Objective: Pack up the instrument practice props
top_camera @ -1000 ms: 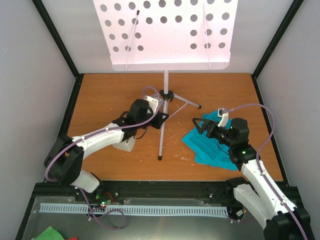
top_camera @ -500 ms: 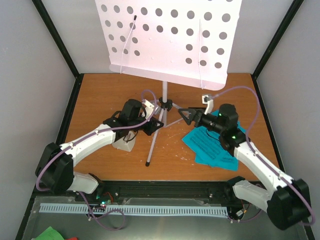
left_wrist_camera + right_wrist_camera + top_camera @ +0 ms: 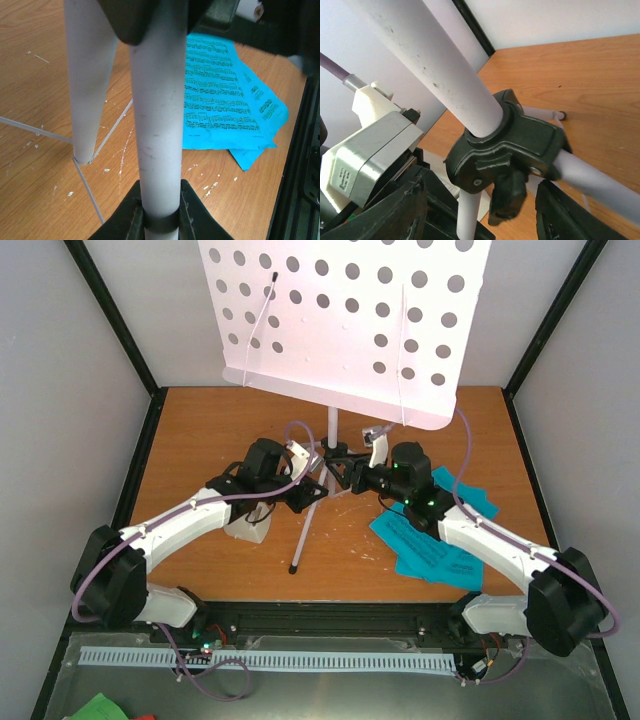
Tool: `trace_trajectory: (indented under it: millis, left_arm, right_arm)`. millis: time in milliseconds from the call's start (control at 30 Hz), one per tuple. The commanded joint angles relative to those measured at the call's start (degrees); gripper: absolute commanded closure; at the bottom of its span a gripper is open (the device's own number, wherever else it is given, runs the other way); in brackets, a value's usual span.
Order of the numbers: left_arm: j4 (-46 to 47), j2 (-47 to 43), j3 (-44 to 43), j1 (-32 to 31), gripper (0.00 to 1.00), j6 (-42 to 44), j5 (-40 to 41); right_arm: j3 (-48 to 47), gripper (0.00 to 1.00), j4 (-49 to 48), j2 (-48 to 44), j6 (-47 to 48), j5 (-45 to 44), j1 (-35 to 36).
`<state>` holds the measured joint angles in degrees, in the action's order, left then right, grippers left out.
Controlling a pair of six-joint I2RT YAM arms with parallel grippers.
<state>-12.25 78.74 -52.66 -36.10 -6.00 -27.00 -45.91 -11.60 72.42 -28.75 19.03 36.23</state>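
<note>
The pale lilac music stand (image 3: 330, 425) leans, its perforated tray (image 3: 345, 320) high at the back. My left gripper (image 3: 306, 491) (image 3: 160, 220) is shut on one of the stand's legs (image 3: 157, 125); the lower end of the centre post hangs beside it. My right gripper (image 3: 347, 476) (image 3: 480, 215) is open, its fingers (image 3: 385, 215) on either side of the black tripod hub (image 3: 507, 142) and its knob (image 3: 507, 200), with gaps on both sides. Cyan sheet-music pages (image 3: 440, 545) (image 3: 220, 100) lie on the table under my right arm. The white metronome (image 3: 248, 527) is mostly hidden under my left arm.
Black frame posts and pale walls close in the wooden table (image 3: 200, 440) on three sides. A black rail (image 3: 330, 615) runs along the near edge. The stand's held leg tip (image 3: 294, 567) is near the front. A green object (image 3: 100, 708) lies below the table.
My right arm swung left off the cyan pages to the stand's hub, its jaws narrowing. The stand tilted and its tray shifted right while my left gripper kept its hold on the leg.
</note>
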Motion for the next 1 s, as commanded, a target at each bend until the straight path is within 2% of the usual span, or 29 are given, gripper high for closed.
trace_trajectory:
  millis: [0,100,267,500,600,767,967]
  left_arm:
    - [-1.64,-0.26,-2.27,-0.29,1.00,4.62,0.37]
    - [-1.71,-0.41,-2.27,-0.29,1.00,4.60,0.27]
    - [-1.73,-0.43,-2.28,-0.29,1.00,4.62,0.48]
    - [-1.87,-0.26,-2.44,-0.29,1.00,4.73,0.73]
    - [-2.00,-0.25,-2.53,-0.23,1.00,4.73,0.69]
    - [-2.12,-0.35,-2.62,-0.29,1.00,4.68,0.73]
    - [-2.17,-0.25,-2.62,-0.28,1.00,4.68,0.44]
  right_arm:
    - [0.62,0.41,0.89,-3.90,0.79,-8.93,0.42]
    - [0.28,0.46,0.97,-3.85,0.72,-8.56,0.47]
    - [-0.19,0.69,-0.03,-2.58,1.31,-4.72,0.42]
    - [2.31,0.90,-2.28,-3.22,6.09,-2.32,0.50]
    - [2.33,0.93,-0.08,-4.22,13.53,-4.77,1.00]
    - [0.57,0.96,6.36,-5.67,33.68,-11.87,3.33]
    - [0.10,0.92,8.03,-7.64,56.17,-21.20,6.99]
